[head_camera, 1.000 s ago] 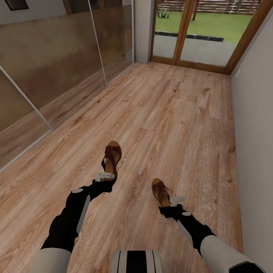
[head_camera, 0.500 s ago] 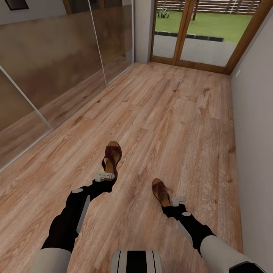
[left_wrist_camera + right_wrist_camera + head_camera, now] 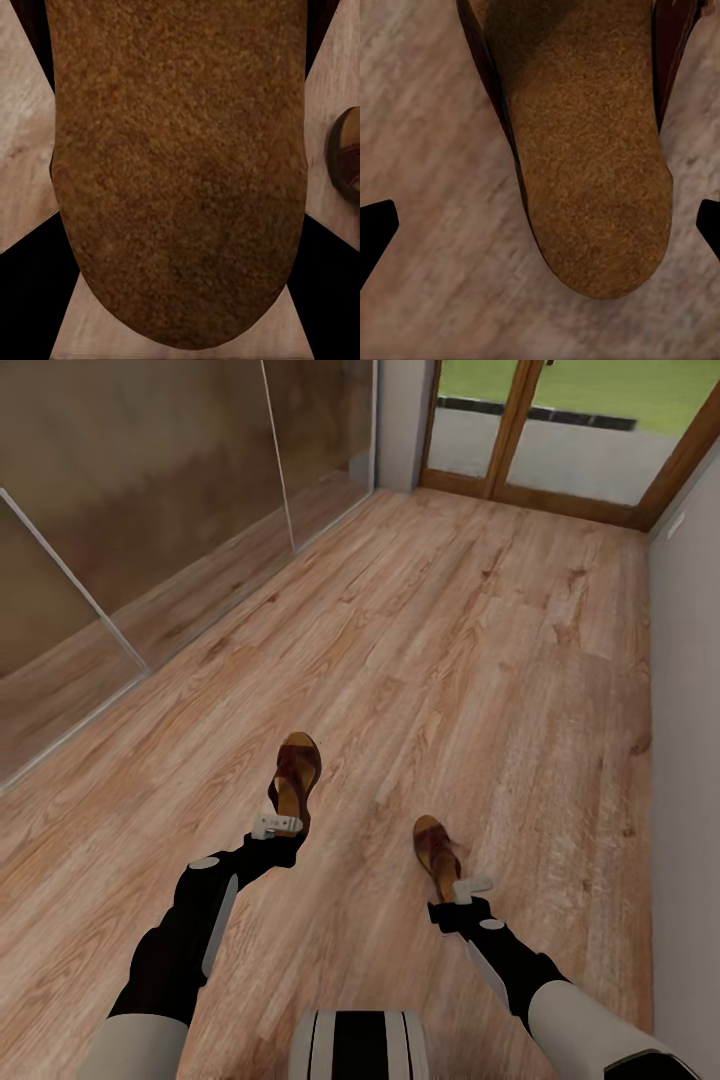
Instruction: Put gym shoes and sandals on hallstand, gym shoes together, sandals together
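Two brown sandals are ahead of me in the corridor. My left gripper (image 3: 277, 825) is shut on the heel of the left sandal (image 3: 295, 775), and its tan footbed (image 3: 180, 172) sits tight between the dark fingers. The right sandal (image 3: 437, 850) rests on the planks. My right gripper (image 3: 470, 884) is at its heel, open. That heel (image 3: 592, 172) lies between the spread fingertips (image 3: 375, 225), with floor showing on both sides. The gym shoes and the hallstand are out of view.
Tall glossy sliding panels (image 3: 150, 480) run along the left side. A plain pale wall (image 3: 690, 710) bounds the right. A wood-framed glass door (image 3: 570, 450) closes the far end, with open planks in between.
The whole view has shifted, so the camera moved. The floor and the right sandal slid up and to the right against my arms. The left sandal kept its place with the left gripper.
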`<state>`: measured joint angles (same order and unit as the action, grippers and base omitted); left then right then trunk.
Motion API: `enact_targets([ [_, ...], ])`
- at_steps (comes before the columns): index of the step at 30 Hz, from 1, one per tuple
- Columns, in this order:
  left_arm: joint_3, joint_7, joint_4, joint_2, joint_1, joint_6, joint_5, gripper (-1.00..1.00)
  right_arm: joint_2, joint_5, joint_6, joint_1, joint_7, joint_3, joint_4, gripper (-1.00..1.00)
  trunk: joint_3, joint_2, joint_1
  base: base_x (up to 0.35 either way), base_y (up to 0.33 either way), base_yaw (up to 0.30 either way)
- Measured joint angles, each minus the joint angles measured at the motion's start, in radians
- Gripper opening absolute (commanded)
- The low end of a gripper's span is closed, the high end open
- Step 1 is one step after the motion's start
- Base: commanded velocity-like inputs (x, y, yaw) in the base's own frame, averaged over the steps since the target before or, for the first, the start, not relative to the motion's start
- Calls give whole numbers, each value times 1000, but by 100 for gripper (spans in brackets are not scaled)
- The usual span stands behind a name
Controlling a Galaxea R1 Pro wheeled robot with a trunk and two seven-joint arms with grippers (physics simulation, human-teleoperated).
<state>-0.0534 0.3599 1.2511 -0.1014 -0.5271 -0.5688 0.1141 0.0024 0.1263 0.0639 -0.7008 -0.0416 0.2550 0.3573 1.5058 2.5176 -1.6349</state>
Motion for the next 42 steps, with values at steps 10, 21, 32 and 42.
enact_targets([
  [10, 0, 0, -1, 0, 0, 0, -2, -100, -2, 1, 0, 0, -3, -6, 6, 100, 24, 1, -2, 0, 0, 13],
  [21, 0, 0, -1, 0, 0, 1, -2, -100, -2, 1, 0, 0, -3, -4, 6, 100, 24, 1, -2, 0, 0, 0],
  [32, 0, -1, -2, 0, 0, 1, -1, -100, -5, 1, 0, 0, -3, -12, 12, 100, 50, 2, -4, 0, 0, 0],
  [42, 0, -1, -2, 0, 0, 1, -1, -100, -4, 1, 0, 0, -3, -13, 55, 100, 52, 2, -4, 0, 0, 0],
])
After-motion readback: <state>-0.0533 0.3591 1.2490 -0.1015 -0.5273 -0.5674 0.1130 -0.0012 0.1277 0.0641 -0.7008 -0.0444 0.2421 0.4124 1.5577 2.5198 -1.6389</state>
